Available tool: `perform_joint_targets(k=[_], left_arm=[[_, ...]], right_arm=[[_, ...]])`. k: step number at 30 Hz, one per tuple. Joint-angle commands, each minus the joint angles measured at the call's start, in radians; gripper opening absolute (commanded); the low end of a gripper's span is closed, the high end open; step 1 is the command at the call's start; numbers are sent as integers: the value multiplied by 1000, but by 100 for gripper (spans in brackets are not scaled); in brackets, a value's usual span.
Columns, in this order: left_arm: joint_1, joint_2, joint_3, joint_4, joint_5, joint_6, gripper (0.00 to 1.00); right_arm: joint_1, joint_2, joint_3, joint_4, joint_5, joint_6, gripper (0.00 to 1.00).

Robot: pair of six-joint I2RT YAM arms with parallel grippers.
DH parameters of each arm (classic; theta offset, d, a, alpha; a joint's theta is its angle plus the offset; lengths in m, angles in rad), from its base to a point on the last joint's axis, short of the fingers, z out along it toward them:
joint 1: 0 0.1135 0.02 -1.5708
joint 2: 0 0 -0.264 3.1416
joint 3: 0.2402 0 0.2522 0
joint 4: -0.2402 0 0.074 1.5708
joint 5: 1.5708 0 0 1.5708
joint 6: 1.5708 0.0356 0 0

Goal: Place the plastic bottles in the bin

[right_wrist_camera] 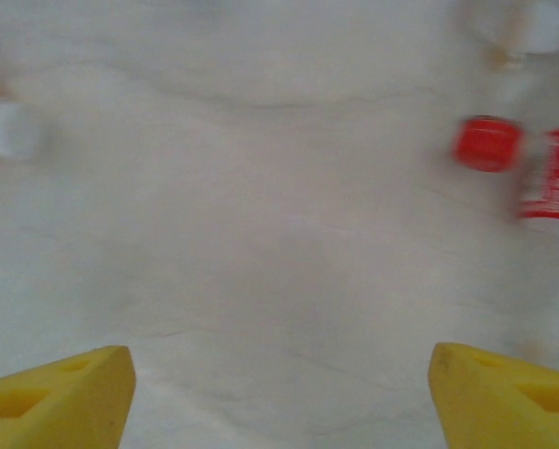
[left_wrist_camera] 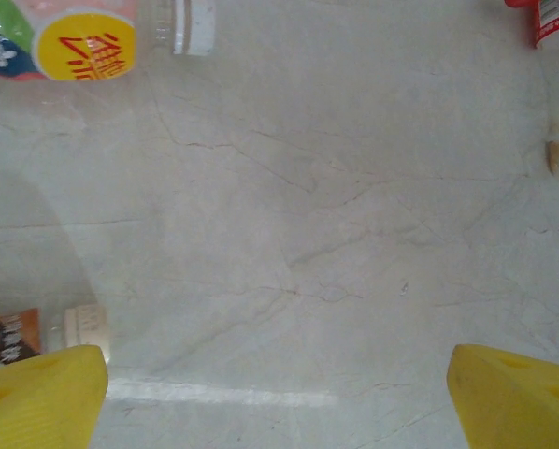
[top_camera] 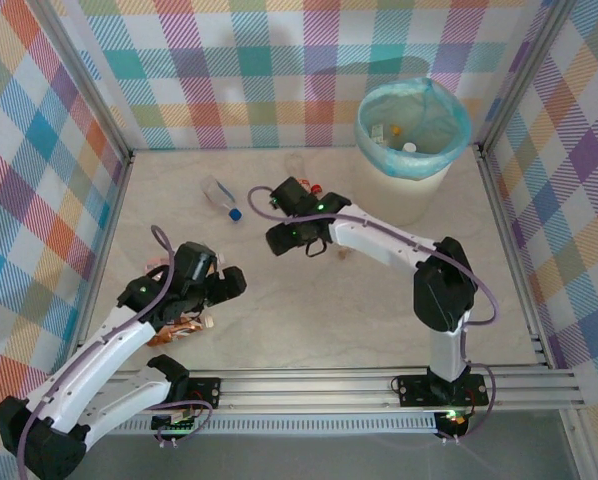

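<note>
- left pincer [left_wrist_camera: 278,383] released, jaws wide, nothing between, above bare bench [left_wrist_camera: 336,234], near-left
- yellow-label bottle [left_wrist_camera: 74,42] lies crosswise at the wrist view's top, white neck end pointing right in frame
- blue-cap bottle [top_camera: 222,197] far-left on the bench, long axis far-left to near-right, cap at the near-right end
- right pincer [right_wrist_camera: 279,374] released, empty, centre bench
- red-cap bottle [right_wrist_camera: 552,178] blurred in the wrist view, cap pointing left in frame
- bin [top_camera: 409,185] far right, upright, bottles inside
</note>
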Motion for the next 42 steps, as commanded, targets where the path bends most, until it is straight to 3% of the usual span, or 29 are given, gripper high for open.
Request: perform_joint_targets(k=[1,9,13,20,34,42], left_arm=[[9,29,-3,57,26,-8,94],[10,98,38,81,42,6,93],[10,103,41,81,35,9,93],[10,121,60,71,39,11,93],[10,172,134,76,46,30,93],[10,169,162,84,16,50,93]], right_arm=[[-74,14,-3,-95,86,39,88],[-212,119,42,-103,84,35,93],[-233,185,72,-132,119,38,93],[-241,226,21,-109,48,25,88],[-244,67,-101,-102,2,30,58],[-244,-111,-163,-121,-10,-14,54]])
